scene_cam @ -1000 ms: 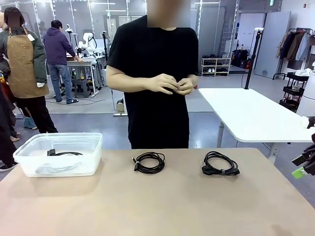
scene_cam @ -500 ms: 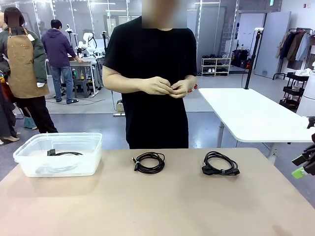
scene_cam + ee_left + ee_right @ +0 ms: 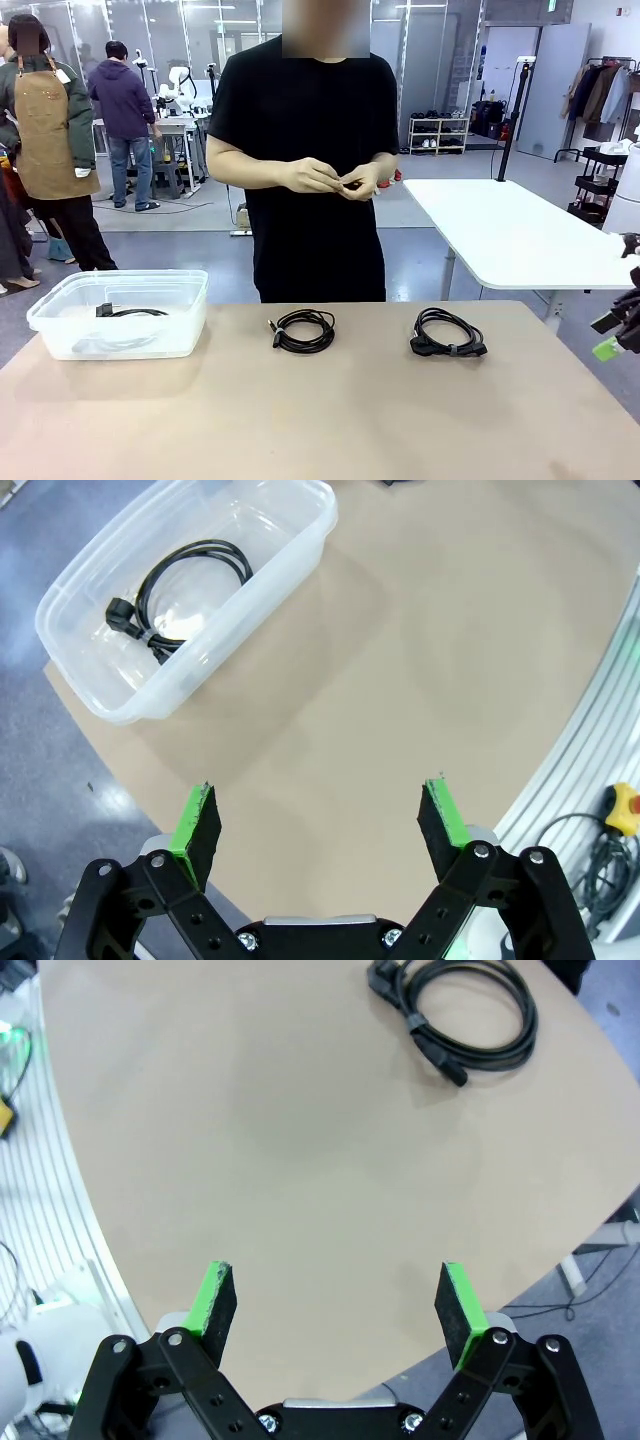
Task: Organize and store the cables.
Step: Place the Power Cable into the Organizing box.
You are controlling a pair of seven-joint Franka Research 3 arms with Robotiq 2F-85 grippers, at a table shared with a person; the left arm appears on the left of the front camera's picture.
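Two cable coils (image 3: 305,331) on table (image 3: 350,420); third cable (image 3: 137,313) in clear bin (image 3: 150,341).

- three coils: bin cable (image 3: 190,590), middle cable (image 3: 305,330), right cable (image 3: 447,334)
- clear bin (image 3: 60,332): one
- table (image 3: 350,420): one
- two: left end effector (image 3: 318,802), right end effector (image 3: 338,1285)

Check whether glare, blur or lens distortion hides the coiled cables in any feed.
Front view: even light, sharp; the thin coiled cable and the power cord cast faint shadows on the table. Left wrist view: wide-angle bending curves the table edge; the clear bin has slight sheen, yet its cable reads clearly. Right wrist view: same curving, power cord crisp.
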